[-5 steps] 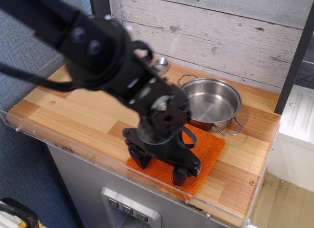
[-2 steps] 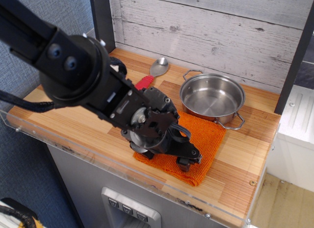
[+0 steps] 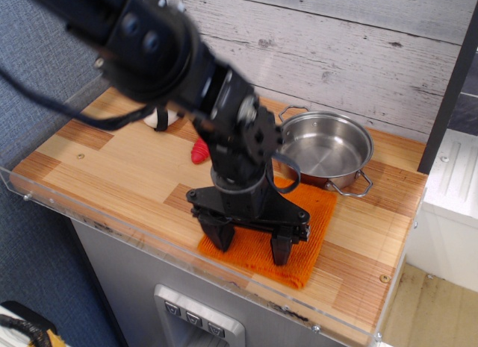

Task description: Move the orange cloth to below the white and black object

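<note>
The orange cloth (image 3: 314, 222) lies flat at the front right of the wooden counter, its far edge tucked under the steel pot (image 3: 325, 147). My gripper (image 3: 250, 246) points straight down over the cloth's left half. It is open, with both black fingertips (image 3: 280, 251) spread wide and resting on or just above the cloth. The white and black object (image 3: 158, 120) shows only as a small white patch behind my arm, at the back left. The spoon's red handle (image 3: 199, 151) peeks out beside it.
A clear acrylic guard (image 3: 149, 239) runs along the counter's front edge. A grey plank wall (image 3: 336, 41) backs the counter. Bare wood (image 3: 112, 175) lies to the left of the cloth.
My wrist has turned from a sideways pose, so both fingers now stand spread over the cloth. The arm has shifted back and right, hiding the spoon's bowl. The cloth has barely moved.
</note>
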Motion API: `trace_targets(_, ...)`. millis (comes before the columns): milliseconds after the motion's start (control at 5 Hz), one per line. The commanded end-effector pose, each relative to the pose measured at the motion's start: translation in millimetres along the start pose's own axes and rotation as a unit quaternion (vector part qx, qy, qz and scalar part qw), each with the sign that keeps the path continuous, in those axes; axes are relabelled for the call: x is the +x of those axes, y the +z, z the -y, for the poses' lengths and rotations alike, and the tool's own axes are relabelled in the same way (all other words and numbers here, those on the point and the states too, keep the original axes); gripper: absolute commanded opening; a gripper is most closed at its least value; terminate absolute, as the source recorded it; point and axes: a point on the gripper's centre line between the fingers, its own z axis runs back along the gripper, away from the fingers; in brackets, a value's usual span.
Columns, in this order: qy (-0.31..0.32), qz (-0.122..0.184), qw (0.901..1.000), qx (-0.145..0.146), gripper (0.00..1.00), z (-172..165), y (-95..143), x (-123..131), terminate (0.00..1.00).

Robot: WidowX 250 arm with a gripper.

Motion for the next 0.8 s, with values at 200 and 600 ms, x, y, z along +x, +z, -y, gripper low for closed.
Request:
trace_targets(200, -0.009, 0.018, 0.9995, 0.025, 1.0, -35.5, 27.4, -3.9, 0.0)
trace_targets(600, -0.023, 0.046, 0.9985, 0.021, 1.0, -27.1, 17.6, 6.7, 0.0)
